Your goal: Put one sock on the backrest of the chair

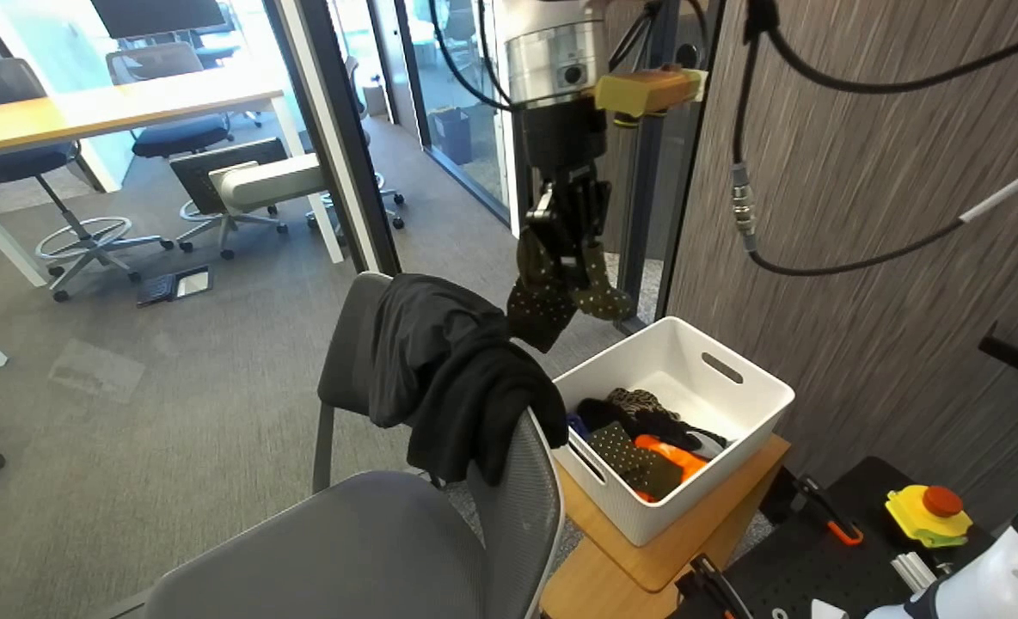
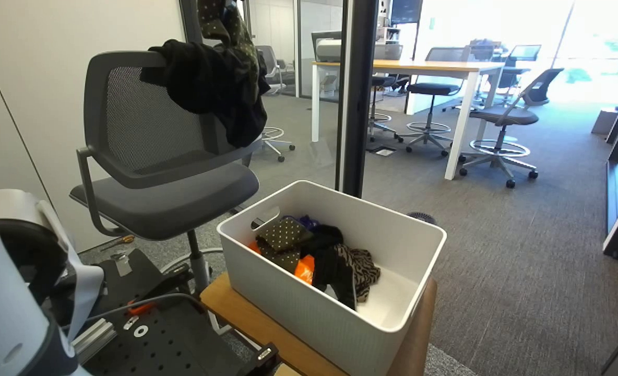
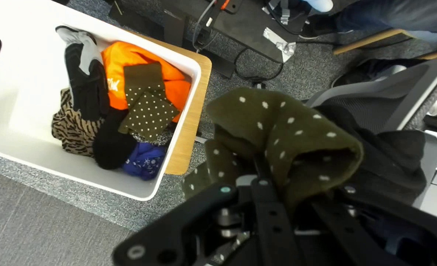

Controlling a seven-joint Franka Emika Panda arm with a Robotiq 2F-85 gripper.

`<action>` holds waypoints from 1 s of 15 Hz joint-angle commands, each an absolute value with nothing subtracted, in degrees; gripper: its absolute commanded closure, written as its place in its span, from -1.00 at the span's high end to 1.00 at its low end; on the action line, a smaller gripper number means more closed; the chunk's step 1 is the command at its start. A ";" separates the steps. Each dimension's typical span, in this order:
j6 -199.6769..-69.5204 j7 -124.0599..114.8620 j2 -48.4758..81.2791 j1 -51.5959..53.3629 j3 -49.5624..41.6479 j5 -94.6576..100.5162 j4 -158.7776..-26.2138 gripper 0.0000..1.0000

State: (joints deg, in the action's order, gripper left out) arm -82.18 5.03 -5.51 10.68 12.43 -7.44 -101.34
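My gripper (image 1: 573,262) is shut on a dark olive sock with pale dots (image 1: 543,314) and holds it in the air. The sock hangs in limp folds on both sides of the fingers; it also shows in an exterior view (image 2: 244,62) and in the wrist view (image 3: 277,125). The mesh backrest (image 2: 150,112) of the grey chair also shows in the wrist view (image 3: 373,105). A black garment (image 1: 475,370) is draped over its top edge. The sock is close to the garment; I cannot tell whether they touch. The fingertips are partly hidden by the cloth.
A white bin (image 2: 392,224) on a wooden stand (image 1: 681,550) holds another dotted olive sock (image 3: 150,114), an orange item (image 3: 130,55) and other clothes. The chair's seat (image 1: 328,550) is in front of the backrest. A dark post (image 2: 351,104) and glass partition stand beyond.
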 commanded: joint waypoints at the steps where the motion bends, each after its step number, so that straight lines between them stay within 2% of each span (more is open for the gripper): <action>1: -78.15 0.85 4.15 12.86 14.31 -7.29 -91.45 -0.86; 7: -69.43 -5.15 14.95 18.31 16.90 -6.36 -81.16 -0.87; 15: -60.51 -11.49 21.25 24.83 17.05 -4.01 -68.14 -0.87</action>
